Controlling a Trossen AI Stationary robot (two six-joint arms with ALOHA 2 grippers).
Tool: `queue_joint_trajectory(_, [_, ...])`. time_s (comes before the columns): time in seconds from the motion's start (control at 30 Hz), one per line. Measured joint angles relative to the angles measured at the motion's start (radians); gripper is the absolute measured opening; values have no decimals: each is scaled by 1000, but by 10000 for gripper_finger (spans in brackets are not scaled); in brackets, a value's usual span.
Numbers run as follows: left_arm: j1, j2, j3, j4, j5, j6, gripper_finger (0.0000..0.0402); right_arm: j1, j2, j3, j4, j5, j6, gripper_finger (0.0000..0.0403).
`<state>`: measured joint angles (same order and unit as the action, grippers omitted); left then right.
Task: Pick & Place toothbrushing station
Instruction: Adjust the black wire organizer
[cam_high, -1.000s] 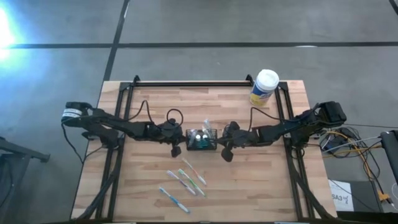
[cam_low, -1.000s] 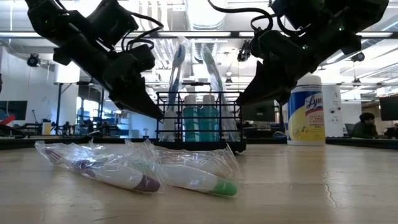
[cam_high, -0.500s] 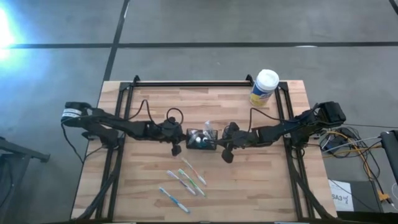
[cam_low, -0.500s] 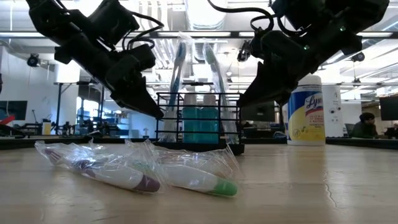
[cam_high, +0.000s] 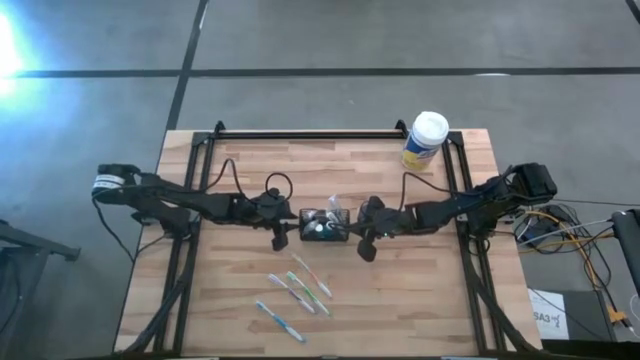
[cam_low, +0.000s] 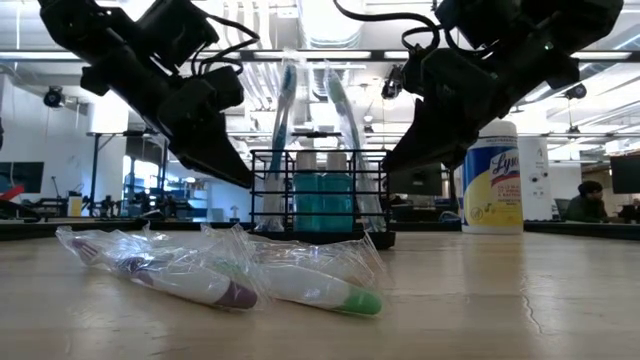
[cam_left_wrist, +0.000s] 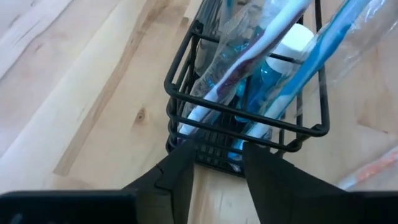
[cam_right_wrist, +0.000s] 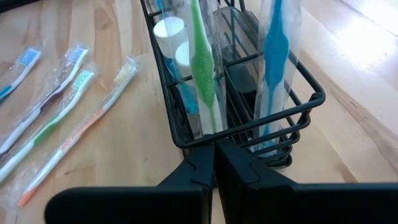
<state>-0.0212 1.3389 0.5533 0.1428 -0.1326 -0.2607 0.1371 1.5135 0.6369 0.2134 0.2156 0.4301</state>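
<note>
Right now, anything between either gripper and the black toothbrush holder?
Nothing visible. The left gripper and right gripper each sit at an end of the toothbrushing station; loose wrapped toothbrushes lie on the table nearer its front edge.

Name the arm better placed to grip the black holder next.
Left, probably: the left end effector is open at the toothbrushing station wall; the right end effector beside it is closed.

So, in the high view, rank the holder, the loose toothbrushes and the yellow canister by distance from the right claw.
1. Holder, just left of the right claw.
2. Loose toothbrushes, toward the front edge.
3. Yellow canister, at the back right corner.
</note>
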Motion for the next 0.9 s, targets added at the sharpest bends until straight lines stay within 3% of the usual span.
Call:
queue_joint_trajectory(0.53, [0, -134, 0, -139, -13, 6, 140, -2, -12, 0, -9, -17, -58, 9])
queue_joint_trajectory(0.9, [0, -268, 0, -202, -18, 31, 140, -1, -77, 10, -151, -27, -114, 9])
